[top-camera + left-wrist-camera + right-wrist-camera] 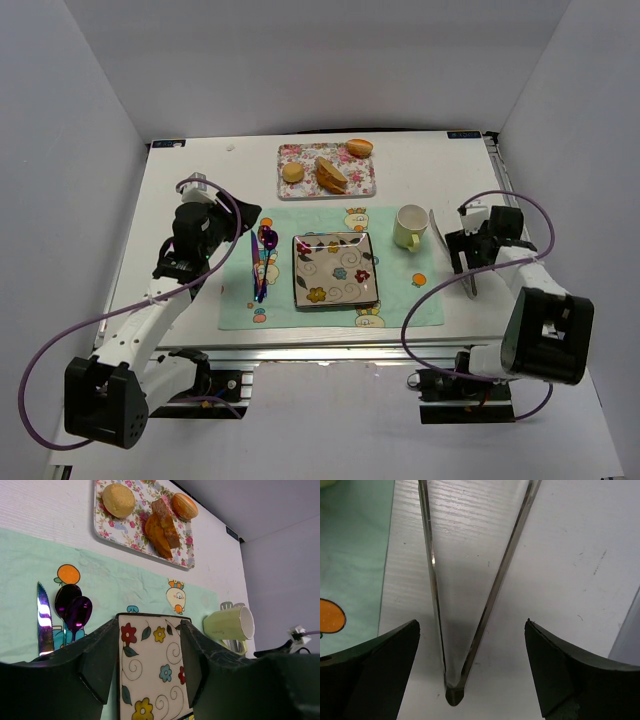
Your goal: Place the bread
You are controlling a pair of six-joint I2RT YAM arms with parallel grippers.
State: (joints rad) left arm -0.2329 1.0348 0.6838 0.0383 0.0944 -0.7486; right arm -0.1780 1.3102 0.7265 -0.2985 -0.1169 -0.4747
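Note:
The bread, a small oval glossy orange-brown bun, lies at the back right corner of the floral tray. It also shows in the left wrist view. My left gripper is open and empty above the mat's left side, far from the bread. My right gripper is open and low over the table at the right. Its fingers stand either side of metal tongs, near their hinge, without touching them.
On the tray a round flat pale bun and wedge-shaped sliced brown bread lie beside the bread. A square flowered plate sits on the green mat, with a knife and purple spoons at its left. A pale green cup stands at the right.

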